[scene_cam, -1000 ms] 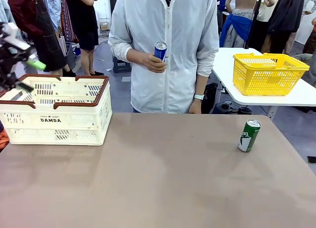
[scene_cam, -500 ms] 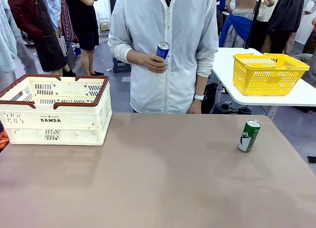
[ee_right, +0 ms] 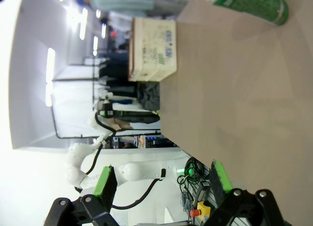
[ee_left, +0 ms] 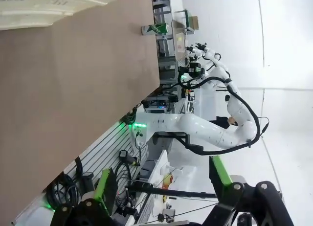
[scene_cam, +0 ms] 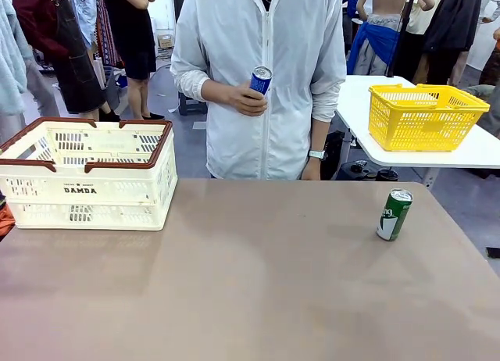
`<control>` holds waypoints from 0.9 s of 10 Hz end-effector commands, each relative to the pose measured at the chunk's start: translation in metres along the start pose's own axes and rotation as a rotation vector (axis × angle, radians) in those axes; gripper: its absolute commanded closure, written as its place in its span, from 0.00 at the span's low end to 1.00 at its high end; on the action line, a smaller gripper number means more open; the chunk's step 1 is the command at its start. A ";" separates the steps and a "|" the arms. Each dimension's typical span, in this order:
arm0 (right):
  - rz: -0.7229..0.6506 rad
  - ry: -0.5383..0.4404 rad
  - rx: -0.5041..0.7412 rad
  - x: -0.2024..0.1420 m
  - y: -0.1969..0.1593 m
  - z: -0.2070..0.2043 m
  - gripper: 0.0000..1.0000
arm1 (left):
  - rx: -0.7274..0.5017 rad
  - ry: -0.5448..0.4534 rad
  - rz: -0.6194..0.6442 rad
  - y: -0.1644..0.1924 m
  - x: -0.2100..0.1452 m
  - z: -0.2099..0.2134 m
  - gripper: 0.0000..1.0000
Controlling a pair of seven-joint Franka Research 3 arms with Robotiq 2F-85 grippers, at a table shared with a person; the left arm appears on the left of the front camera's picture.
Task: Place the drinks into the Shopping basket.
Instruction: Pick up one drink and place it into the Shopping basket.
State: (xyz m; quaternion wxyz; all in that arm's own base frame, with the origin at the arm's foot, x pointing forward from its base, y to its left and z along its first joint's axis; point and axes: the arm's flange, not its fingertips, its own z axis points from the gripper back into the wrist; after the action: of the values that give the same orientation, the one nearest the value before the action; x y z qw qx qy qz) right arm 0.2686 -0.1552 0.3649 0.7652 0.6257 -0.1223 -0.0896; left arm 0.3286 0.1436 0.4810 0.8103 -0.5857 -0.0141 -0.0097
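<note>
The green drink can [scene_cam: 394,214] stands upright on the right side of the brown table [scene_cam: 258,298] in the front view, well apart from the Shopping basket [scene_cam: 86,191], which sits at the table's far left with its "DAMDA" side facing the camera. A blue drink can [scene_cam: 260,80] is held at chest height in the person's hand [scene_cam: 244,99] behind the far edge, and a yellow mesh basket [scene_cam: 426,115] rests on a white side table [scene_cam: 476,151] beyond. In the left wrist view, the left gripper [ee_left: 164,187] has its fingers spread wide apart with nothing between them and nothing touching the green pads. It is off the table, with the green can far ahead of it, by the table's far edge. A corner of the Shopping basket is also far ahead and off to one side, and the white right arm [ee_left: 210,133] stands between the gripper and the can's end of the table. In the right wrist view, the right gripper [ee_right: 161,184] is likewise wide apart and empty, clear of the tabletop. The green can lies ahead of it near the top of the picture, closer than the Shopping basket, which sits farther along the table with the white left arm [ee_right: 137,171] showing below it.
</note>
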 end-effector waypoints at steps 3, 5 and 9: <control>-0.018 0.015 -0.005 -0.001 0.005 0.003 0.00 | -0.004 -0.024 0.016 0.003 -0.006 0.001 0.00; -0.018 0.015 -0.005 -0.001 0.005 0.003 0.00 | -0.004 -0.024 0.016 0.003 -0.006 0.001 0.00; 0.051 0.047 -0.237 0.013 0.030 -0.025 0.00 | -0.004 -0.024 0.016 0.003 -0.006 0.001 0.00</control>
State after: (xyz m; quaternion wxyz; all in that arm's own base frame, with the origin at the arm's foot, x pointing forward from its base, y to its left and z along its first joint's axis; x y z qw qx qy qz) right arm 0.2754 -0.1509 0.3686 0.7869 0.5990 -0.1232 -0.0828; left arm 0.3240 0.1459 0.4786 0.8094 -0.5871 -0.0160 -0.0020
